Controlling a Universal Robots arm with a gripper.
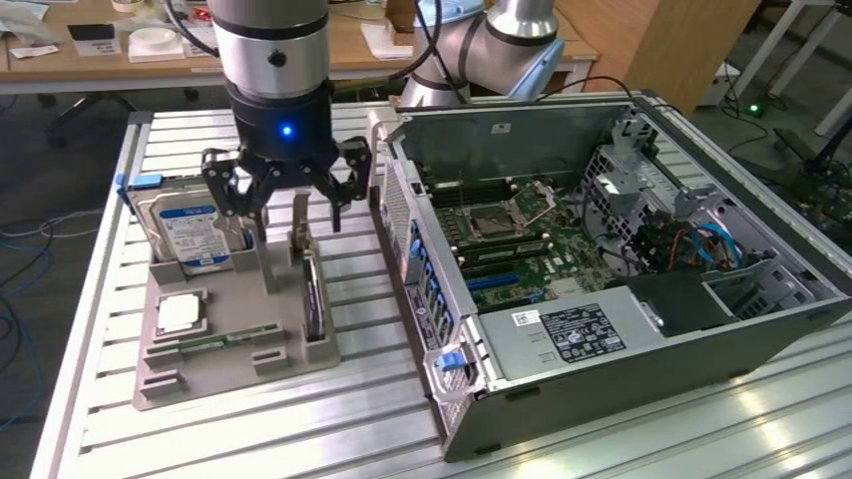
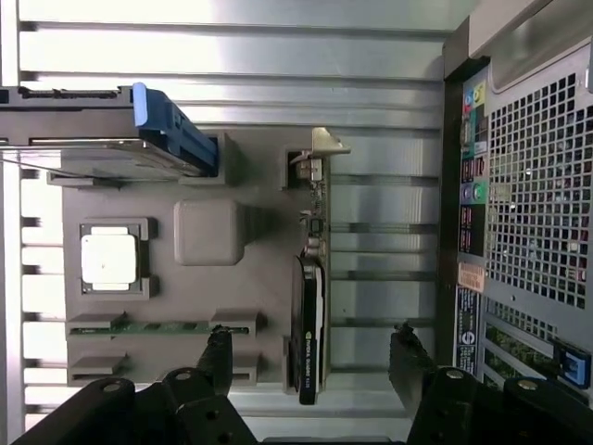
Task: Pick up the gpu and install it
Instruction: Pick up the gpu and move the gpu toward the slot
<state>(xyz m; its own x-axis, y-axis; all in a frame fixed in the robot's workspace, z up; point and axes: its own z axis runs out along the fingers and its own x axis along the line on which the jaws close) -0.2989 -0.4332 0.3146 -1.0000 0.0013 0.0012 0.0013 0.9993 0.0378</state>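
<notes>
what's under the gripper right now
The gpu, standing on edge in the grey holder, sits below the open gripper, untouched. Its lower edge is hidden inside the holder's slot.

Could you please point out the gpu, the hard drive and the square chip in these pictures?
gpu [image 2: 309, 320], wrist view, on its dark edge with the label.
hard drive [image 1: 187, 232], exterior view, on its blue-white label.
square chip [image 2: 109, 258], wrist view, on its silver face.

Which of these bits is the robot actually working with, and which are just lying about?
In the job: gpu, open gripper above it, open computer case.
Lying about: hard drive, square silver chip, memory stick.
</notes>
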